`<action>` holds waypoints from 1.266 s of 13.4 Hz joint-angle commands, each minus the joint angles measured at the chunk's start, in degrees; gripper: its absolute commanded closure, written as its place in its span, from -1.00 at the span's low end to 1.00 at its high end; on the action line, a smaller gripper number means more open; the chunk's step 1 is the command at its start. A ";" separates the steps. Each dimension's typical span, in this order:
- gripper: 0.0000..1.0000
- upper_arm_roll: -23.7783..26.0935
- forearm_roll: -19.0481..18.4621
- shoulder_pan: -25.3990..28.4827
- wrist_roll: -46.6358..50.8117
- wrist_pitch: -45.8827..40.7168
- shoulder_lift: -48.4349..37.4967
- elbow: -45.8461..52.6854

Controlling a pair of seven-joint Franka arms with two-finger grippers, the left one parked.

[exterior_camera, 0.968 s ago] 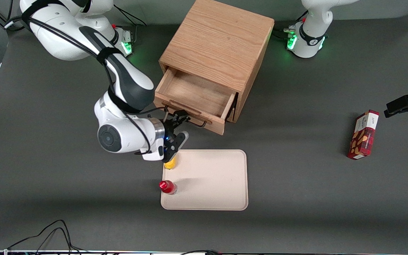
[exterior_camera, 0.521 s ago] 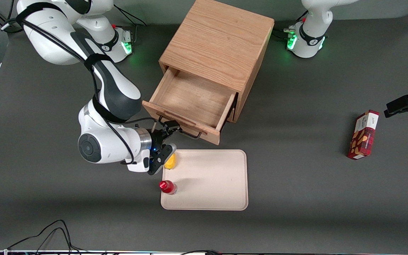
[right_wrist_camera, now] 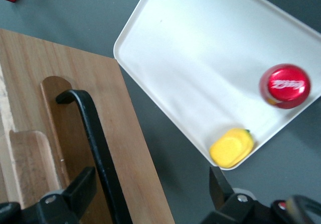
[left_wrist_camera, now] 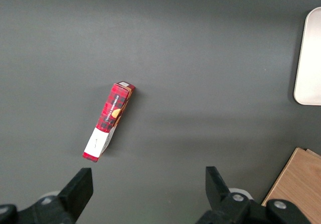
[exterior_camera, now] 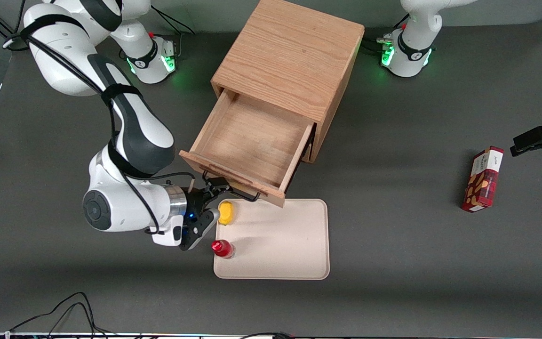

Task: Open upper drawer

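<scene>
The upper drawer [exterior_camera: 252,141] of the oak cabinet [exterior_camera: 290,52] stands pulled far out, its inside bare. Its black wire handle [exterior_camera: 247,195] hangs on the front panel, just above the tray's edge. My right gripper [exterior_camera: 207,197] sits at the handle's end nearer the working arm. In the right wrist view the fingers [right_wrist_camera: 80,186] stand wide apart. The gripper [right_wrist_camera: 148,189] is open, and the handle [right_wrist_camera: 95,133] runs between the fingers, close to one of them, against the drawer front [right_wrist_camera: 135,133]. The bottom drawer is hidden under the upper one.
A cream tray [exterior_camera: 290,245] lies in front of the drawer, nearer the camera. It holds a yellow object [exterior_camera: 226,213] and a red-capped bottle [exterior_camera: 221,248] close to my gripper. A red box [exterior_camera: 482,179] lies toward the parked arm's end of the table.
The upper drawer has slid much farther out of the cabinet toward the front camera. My gripper and arm moved with its handle, uncovering the yellow object.
</scene>
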 commanded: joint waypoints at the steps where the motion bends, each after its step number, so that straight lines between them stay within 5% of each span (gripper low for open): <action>1: -1.00 -0.14 -1.11 0.60 -2.36 -1.23 1.75 4.63; 9: -1.00 0.12 -0.50 -2.91 -2.28 -7.37 -5.34 6.92; 13: -1.00 -1.55 -7.24 -2.57 -1.23 -13.06 -19.05 6.13; 17: -1.00 -4.96 -10.69 -3.97 13.68 -22.84 -31.01 1.32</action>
